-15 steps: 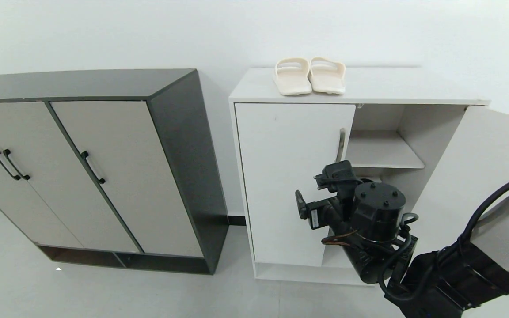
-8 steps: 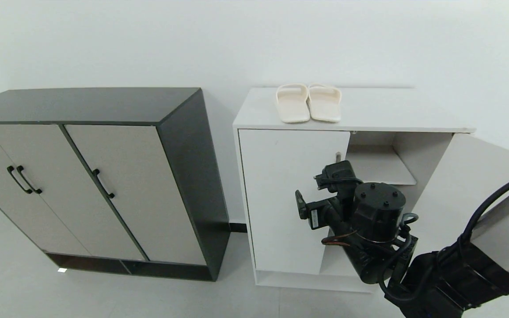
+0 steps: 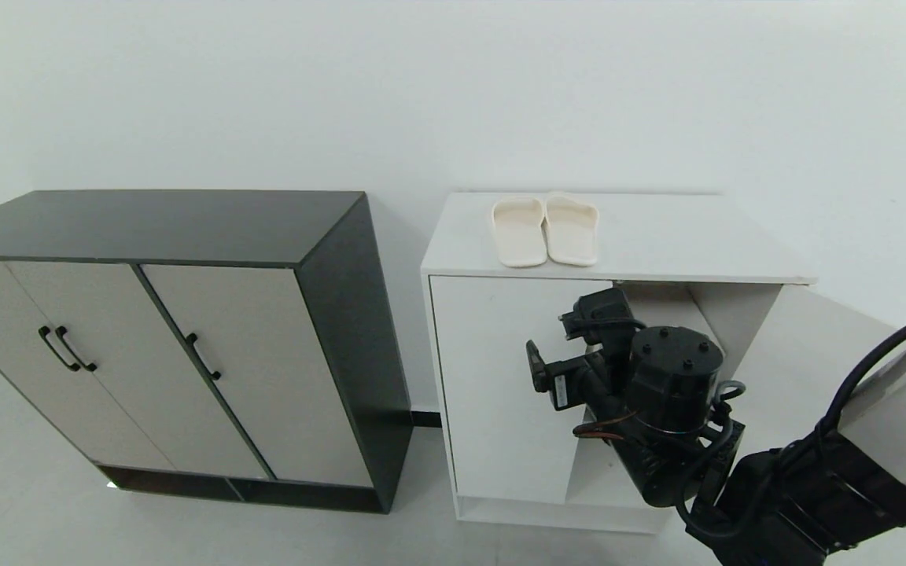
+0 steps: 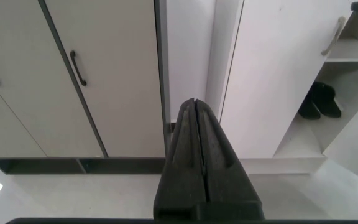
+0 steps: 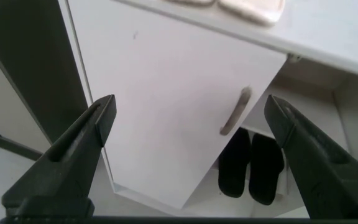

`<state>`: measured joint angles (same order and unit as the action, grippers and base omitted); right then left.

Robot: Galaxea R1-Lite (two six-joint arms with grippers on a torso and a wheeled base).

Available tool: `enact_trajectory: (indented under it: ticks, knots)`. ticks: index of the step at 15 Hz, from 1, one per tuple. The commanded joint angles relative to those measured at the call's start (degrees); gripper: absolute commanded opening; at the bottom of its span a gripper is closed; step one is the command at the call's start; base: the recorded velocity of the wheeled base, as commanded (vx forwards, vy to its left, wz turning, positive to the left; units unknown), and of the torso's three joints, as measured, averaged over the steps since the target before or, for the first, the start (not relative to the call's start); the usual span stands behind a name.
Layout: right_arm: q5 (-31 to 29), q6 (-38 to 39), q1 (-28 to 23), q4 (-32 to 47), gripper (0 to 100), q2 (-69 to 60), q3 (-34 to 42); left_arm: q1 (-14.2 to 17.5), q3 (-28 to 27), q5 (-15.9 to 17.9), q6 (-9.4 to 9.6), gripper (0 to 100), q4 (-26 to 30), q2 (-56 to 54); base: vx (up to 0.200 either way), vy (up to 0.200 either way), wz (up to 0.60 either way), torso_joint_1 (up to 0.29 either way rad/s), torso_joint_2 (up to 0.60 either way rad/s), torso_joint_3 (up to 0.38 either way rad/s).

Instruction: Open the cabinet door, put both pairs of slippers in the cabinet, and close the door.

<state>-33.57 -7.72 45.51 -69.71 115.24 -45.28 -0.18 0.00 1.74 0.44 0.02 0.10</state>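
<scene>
Currently the right claw [image 5: 190, 106] is fully spread, its two fingers well apart with nothing between them. It hangs in front of the white cabinet [image 3: 657, 236], facing the closed left door [image 3: 500, 377] near that door's handle [image 5: 235, 111].

The left claw [image 4: 194, 106] is closed, its fingers pressed together on nothing. It points toward the gap between the white cabinet and the dark cabinet [image 3: 162, 224], which stands on the left claw's left.

Positions relative to the right claw:
- Beige slippers [image 3: 545, 229] – above the claw, on the top panel of the white cabinet. They lie side by side and touching, near the front edge.
- Black slippers [image 5: 252, 167] – beyond the claw, past the handle edge of the closed door. They sit as a pair inside the cabinet, in the compartment under the shelf [image 4: 353, 59].
- Right door [image 3: 807, 354] – to the claw's right, swung wide open.
</scene>
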Motion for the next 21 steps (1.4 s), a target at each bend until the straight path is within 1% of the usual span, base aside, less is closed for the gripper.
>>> enact_trajectory:
  ticks: [1,8,10,11,13,15,16,19,20,21]
  knots:
    - [0.0,0.0,0.0,0.0,100,0.0,0.0,0.0,0.0,0.0,0.00,0,0.0,0.1,0.000,0.000,0.00,0.246,-0.57,-0.325]
    - [0.1,0.0,0.0,-0.2,100,-0.1,0.0,0.0,0.0,0.0,0.00,0,0.0,0.1,0.000,0.000,0.00,0.242,-0.54,-0.306]
    - [0.2,-0.2,-0.3,-0.3,100,0.0,0.0,0.0,0.0,0.0,0.00,0,0.0,0.1,0.000,0.000,0.00,0.178,-0.40,-0.217]
    - [1.5,-1.2,-0.9,-0.7,100,0.0,0.5,0.0,0.0,0.0,0.00,0,0.0,0.1,0.000,0.000,0.00,0.115,-0.27,-0.124]
    - [1.4,-2.2,-1.1,-1.1,100,-0.2,0.2,0.0,0.0,0.0,0.00,0,0.0,0.1,0.000,0.000,0.00,0.016,-0.03,-0.016]
    - [1.3,-1.5,-1.0,3.8,100,-2.6,-0.5,0.0,0.0,0.0,0.09,0,0.0,0.1,0.000,0.000,0.00,0.000,0.00,0.000]
    - [1.3,1.3,-0.9,9.4,100,-4.4,-1.9,0.0,0.0,0.0,0.09,0,0.1,0.1,0.000,0.000,0.00,0.000,0.00,0.000]
    - [1.3,11.8,0.0,29.6,100,-8.9,-8.2,0.0,0.0,0.0,0.26,0,0.0,0.1,0.000,0.000,0.00,0.000,0.00,0.000]
    - [1.2,14.6,0.1,33.2,100,-9.1,-10.1,0.0,0.0,0.0,0.26,0,0.0,0.1,0.000,0.000,0.00,0.000,0.00,0.000]
    - [1.2,15.8,0.0,34.5,100,-9.0,-10.9,0.0,0.0,0.0,0.09,0,0.0,0.1,0.000,0.000,0.00,0.000,0.00,0.000]
